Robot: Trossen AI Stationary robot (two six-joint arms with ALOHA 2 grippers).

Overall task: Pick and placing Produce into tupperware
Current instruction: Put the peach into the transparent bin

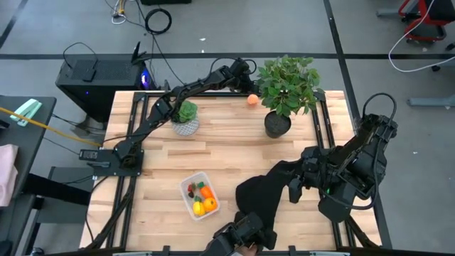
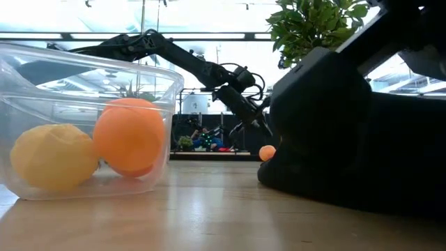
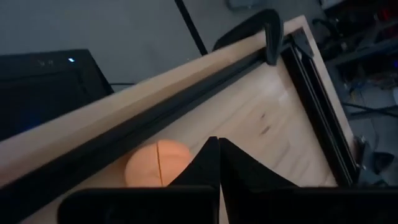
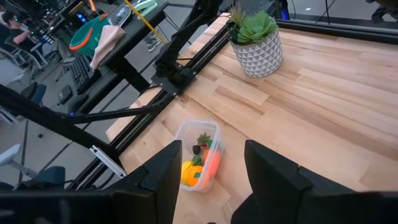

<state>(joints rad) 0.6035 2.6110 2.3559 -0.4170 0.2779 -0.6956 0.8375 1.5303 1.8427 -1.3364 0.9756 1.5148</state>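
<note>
A peach-coloured piece of produce (image 1: 252,99) lies on the wood at the table's far edge, beside the black rail. My left gripper (image 3: 219,142) is right beside it, slanting down, its fingers shut on each other with nothing between them; the peach (image 3: 154,163) shows next to one finger. The clear tupperware (image 1: 200,195) stands near the front edge, with orange, yellow and red produce in it. My right gripper (image 4: 211,180) hangs open high over the near right of the table, looking down at the tupperware (image 4: 199,155). My left gripper's shut fingers stand beside the peach (image 3: 163,168), which rests on the table. One finger (image 3: 199,168) hides its near side. Whether the outer side of that finger touches the peach I cannot tell.
A big leafy plant in a black pot (image 1: 284,92) stands just right of the peach. A small plant in a white patterned pot (image 1: 186,121) stands at the left. A black cloth (image 1: 266,195) lies heaped at the near right. Black rails (image 1: 323,121) run along the table's sides.
</note>
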